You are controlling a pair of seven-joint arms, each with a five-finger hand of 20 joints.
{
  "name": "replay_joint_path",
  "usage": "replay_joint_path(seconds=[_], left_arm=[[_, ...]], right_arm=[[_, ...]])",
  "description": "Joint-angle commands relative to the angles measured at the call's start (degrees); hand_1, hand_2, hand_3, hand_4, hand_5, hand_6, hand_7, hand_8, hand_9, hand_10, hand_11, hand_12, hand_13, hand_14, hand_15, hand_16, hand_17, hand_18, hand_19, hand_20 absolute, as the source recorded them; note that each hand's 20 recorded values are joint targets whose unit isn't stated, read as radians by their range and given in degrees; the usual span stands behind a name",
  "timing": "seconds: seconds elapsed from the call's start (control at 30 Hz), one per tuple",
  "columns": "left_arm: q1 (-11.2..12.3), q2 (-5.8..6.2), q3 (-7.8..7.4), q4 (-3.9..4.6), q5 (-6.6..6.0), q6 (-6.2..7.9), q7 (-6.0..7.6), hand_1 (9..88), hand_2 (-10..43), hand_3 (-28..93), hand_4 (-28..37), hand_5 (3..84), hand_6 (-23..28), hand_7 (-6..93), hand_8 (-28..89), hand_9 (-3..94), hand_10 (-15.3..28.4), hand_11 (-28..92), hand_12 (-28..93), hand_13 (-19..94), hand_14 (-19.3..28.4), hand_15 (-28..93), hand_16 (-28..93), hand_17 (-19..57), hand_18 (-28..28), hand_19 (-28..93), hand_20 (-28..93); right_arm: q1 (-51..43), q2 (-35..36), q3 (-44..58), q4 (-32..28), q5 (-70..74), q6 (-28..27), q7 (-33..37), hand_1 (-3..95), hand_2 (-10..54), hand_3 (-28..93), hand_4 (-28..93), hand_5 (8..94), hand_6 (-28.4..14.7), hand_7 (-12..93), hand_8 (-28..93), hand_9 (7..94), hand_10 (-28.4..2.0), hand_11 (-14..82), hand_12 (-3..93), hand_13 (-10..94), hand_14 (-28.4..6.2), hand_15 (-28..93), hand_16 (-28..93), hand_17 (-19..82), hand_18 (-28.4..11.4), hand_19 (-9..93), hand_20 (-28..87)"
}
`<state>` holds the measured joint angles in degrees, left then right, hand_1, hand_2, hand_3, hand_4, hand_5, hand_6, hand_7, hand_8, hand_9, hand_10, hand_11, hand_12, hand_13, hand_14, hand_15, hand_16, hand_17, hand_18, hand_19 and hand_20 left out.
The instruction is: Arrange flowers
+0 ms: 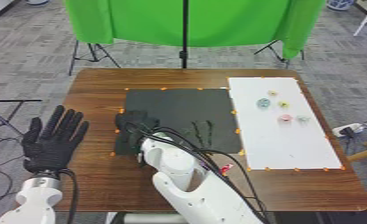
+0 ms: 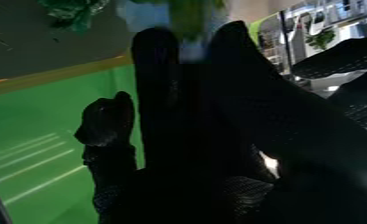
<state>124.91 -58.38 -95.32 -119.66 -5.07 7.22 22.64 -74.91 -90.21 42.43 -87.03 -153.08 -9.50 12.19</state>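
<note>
Flower arrangement with two gloved hands

Five small flowers (image 1: 285, 118) are lying well apart from both hands on the white sheet (image 1: 268, 145), toward the right side of the wooden surface (image 1: 99, 185). Dark stems (image 1: 198, 134) are lying on the black mat (image 1: 175, 102). The right hand (image 1: 137, 122) is hovering over the mat's left part, its fingers extending mostly straight; whether they are holding the blurred green item (image 2: 190, 19) at their tips, one cannot tell. The left hand (image 1: 48, 152) is hovering open and empty, fingers spread, by the left edge.
</note>
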Motion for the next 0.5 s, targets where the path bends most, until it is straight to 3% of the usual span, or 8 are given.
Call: replay_joint_path(seconds=[0.03, 0.17, 0.27, 0.3, 0.5], left_arm=[[0.76, -1.11, 0.05, 0.54, -0.4, -0.93, -0.12, 28.0, 12.4, 74, -28.3, 45.4, 10.0, 8.7, -8, 39.8, 16.4, 15, 10, 29, 15.6, 28, -6, -6.6, 12.9, 31, 11], [1.77, -2.21, -0.57, 0.35, -0.23, -1.78, 0.05, 28.0, 12.4, 74, -28.3, 45.4, 10.0, 8.6, -8, 39.7, 16.3, 15, 10, 29, 15.7, 28, -6, -6.6, 12.9, 31, 11], [2.34, -3.78, -1.26, 0.26, -0.18, -1.79, -0.55, 28.0, 12.4, 74, -28.3, 45.3, 10.0, 8.6, -8, 39.7, 16.3, 15, 10, 29, 15.7, 28, -6, -6.6, 13.0, 31, 11], [3.02, -4.41, -1.53, -0.15, -0.25, -1.66, -0.51, 28.0, 12.4, 75, -28.3, 45.3, 10.0, 8.6, -8, 39.6, 16.3, 15, 10, 29, 15.7, 28, -6, -6.6, 12.9, 31, 11], [5.08, -4.59, -3.26, -1.5, 0.77, -3.31, 0.8, 28.1, 12.3, 74, -28.3, 45.3, 10.0, 8.7, -8, 39.6, 16.2, 15, 10, 29, 15.7, 29, -6, -6.6, 13.0, 31, 11]], right_arm=[[0.56, 0.52, 0.66, -2.41, 3.84, 1.85, 3.22, 54.4, -9.5, 78, -28, 57.9, -3.2, 23, -16, 57.5, -15.9, 19.1, 15.3, 57, -10.6, 61, 33, 33, -23.7, 93, 48], [1.04, 2.57, 2.07, -6.49, 8.0, 2.55, 4.79, 47.9, -9.5, 83, -28, 55.7, -4.1, 21, -15, 56.3, -16.6, 18.0, 15.1, 57, -12.8, 64, 27, 32, -24.0, 93, 48], [0.62, 6.42, 5.44, -10.8, 12.03, 3.02, 5.38, 44.0, -9.5, 84, -28, 54.0, -4.7, 20, -15, 54.7, -17.3, 17.5, 15.2, 56, -14.1, 66, 21, 32, -24.1, 93, 47], [0.09, 8.5, 6.79, -12.63, 13.26, 3.57, 5.76, 41.2, -9.5, 83, -28, 53.0, -5.2, 19, -15, 53.8, -17.9, 17.2, 15.2, 55, -14.8, 66, 20, 32, -24.2, 93, 47], [-5.37, 24.31, 19.44, -21.12, 16.79, 6.29, 12.58, 35.7, -9.5, 84, -28, 51.3, -6.8, 16, -13, 51.8, -19.8, 16.4, 15.0, 52, -17.2, 65, 17, 30, -23.9, 87, 42]])
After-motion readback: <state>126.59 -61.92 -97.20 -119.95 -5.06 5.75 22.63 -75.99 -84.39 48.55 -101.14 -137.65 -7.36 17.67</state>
